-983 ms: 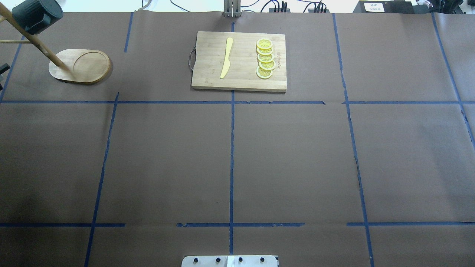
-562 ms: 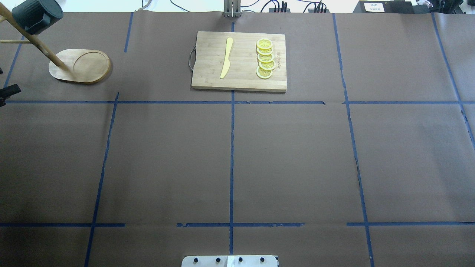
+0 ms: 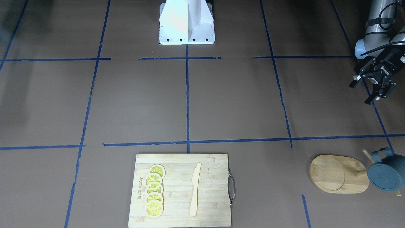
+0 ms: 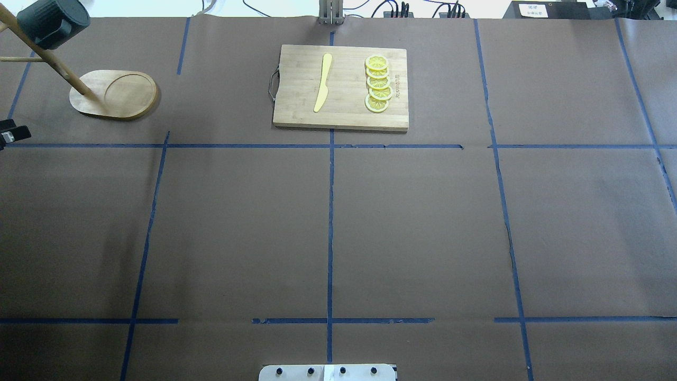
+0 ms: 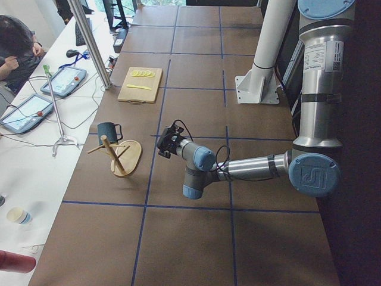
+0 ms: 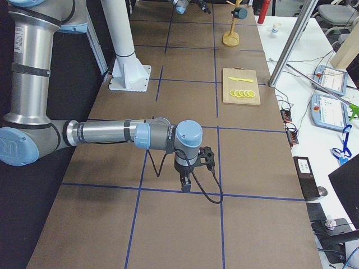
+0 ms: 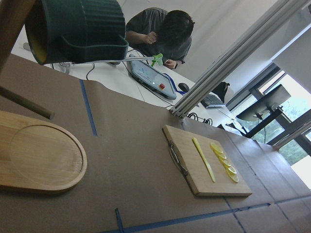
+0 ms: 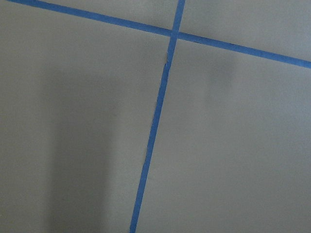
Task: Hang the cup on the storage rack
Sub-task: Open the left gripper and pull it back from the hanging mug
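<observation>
The dark teal ribbed cup (image 3: 384, 175) hangs on a peg of the bamboo storage rack (image 3: 335, 174) at the table's far left corner. It also shows in the overhead view (image 4: 50, 21) and, close up, in the left wrist view (image 7: 77, 29) above the rack's oval base (image 7: 39, 155). My left gripper (image 3: 361, 93) is open and empty, well apart from the rack on the robot's side of it. One of its fingertips (image 4: 11, 132) shows at the overhead view's left edge. My right gripper (image 6: 190, 168) shows only in the exterior right view, low over bare table; it is open.
A bamboo cutting board (image 4: 296, 90) with several lemon slices (image 4: 378, 84) and a yellow knife (image 4: 322, 82) lies at the table's far middle. The robot's white base (image 3: 186, 22) stands at the near edge. An operator (image 7: 165, 34) sits beyond the far edge.
My left gripper has moved lower and turned, and still shows at the overhead view's left edge. The cup stays hanging on the rack.
</observation>
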Tool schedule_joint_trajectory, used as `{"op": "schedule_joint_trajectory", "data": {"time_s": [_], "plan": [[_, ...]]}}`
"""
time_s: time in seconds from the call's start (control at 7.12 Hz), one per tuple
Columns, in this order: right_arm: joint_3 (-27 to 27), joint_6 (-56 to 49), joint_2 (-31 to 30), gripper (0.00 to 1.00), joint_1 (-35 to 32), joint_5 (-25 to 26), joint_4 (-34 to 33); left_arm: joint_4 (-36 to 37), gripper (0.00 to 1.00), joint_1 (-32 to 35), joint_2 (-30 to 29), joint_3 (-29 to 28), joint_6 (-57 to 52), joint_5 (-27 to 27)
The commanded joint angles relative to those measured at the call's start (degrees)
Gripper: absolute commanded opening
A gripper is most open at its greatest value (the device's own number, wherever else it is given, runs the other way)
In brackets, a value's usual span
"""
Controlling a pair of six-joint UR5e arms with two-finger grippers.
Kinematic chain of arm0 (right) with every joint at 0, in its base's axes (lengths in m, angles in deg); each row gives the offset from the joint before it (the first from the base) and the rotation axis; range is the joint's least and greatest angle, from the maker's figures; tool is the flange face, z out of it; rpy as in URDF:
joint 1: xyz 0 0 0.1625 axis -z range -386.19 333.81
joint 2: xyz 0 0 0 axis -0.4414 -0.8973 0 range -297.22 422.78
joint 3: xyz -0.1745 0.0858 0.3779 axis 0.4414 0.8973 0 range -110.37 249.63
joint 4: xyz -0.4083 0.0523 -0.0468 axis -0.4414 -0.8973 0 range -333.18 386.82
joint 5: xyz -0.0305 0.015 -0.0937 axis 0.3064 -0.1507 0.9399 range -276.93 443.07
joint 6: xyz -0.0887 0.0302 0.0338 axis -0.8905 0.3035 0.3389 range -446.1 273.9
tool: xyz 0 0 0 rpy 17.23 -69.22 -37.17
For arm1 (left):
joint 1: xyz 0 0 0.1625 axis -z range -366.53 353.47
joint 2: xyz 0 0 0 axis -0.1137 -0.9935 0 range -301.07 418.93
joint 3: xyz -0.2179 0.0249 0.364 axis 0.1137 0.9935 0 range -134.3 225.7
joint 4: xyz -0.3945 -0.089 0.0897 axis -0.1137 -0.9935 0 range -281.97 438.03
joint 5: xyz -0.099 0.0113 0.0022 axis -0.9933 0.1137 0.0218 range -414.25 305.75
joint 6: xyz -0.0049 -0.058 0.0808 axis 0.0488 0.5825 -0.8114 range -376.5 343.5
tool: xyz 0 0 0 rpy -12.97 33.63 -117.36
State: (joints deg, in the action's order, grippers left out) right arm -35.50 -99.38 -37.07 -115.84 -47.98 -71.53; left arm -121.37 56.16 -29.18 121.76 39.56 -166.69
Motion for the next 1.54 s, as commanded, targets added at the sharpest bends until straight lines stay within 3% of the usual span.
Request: {"op": "schedule_joint_trajectory", "data": {"time_s": [0.0,0.42,0.7,0.84,1.12,1.26,1.4], "plan": [[0.01,0.01,0.0,1.0,0.0,0.0,0.0,16.76,1.0,5.74,0.65,1.36,-29.29,-0.59],[-0.08,0.1,-0.18,1.0,0.0,-0.09,0.0,45.23,1.0,15.16,0.82,8.38,-62.64,-0.32],[-0.08,-0.08,-0.18,1.0,0.0,-0.09,0.0,64.92,1.0,20.85,0.22,13.66,-74.72,2.03],[-0.08,-0.08,-0.26,1.0,0.0,-0.09,0.0,75.28,1.0,23.59,-0.14,15.42,-77.83,4.49],[-0.08,-0.08,-0.35,1.0,0.0,-0.09,0.0,98.82,1.0,25.72,-0.4,18.33,-75.34,3.9],[-0.08,-0.17,-0.35,1.0,0.0,0.0,0.09,106.94,1.0,30.17,-1.88,18.43,-64.52,-3.33],[-0.08,-0.17,-0.35,1.0,0.0,0.0,0.0,111.81,1.0,30.91,-1.46,18.17,-61.19,-17.58]]}}
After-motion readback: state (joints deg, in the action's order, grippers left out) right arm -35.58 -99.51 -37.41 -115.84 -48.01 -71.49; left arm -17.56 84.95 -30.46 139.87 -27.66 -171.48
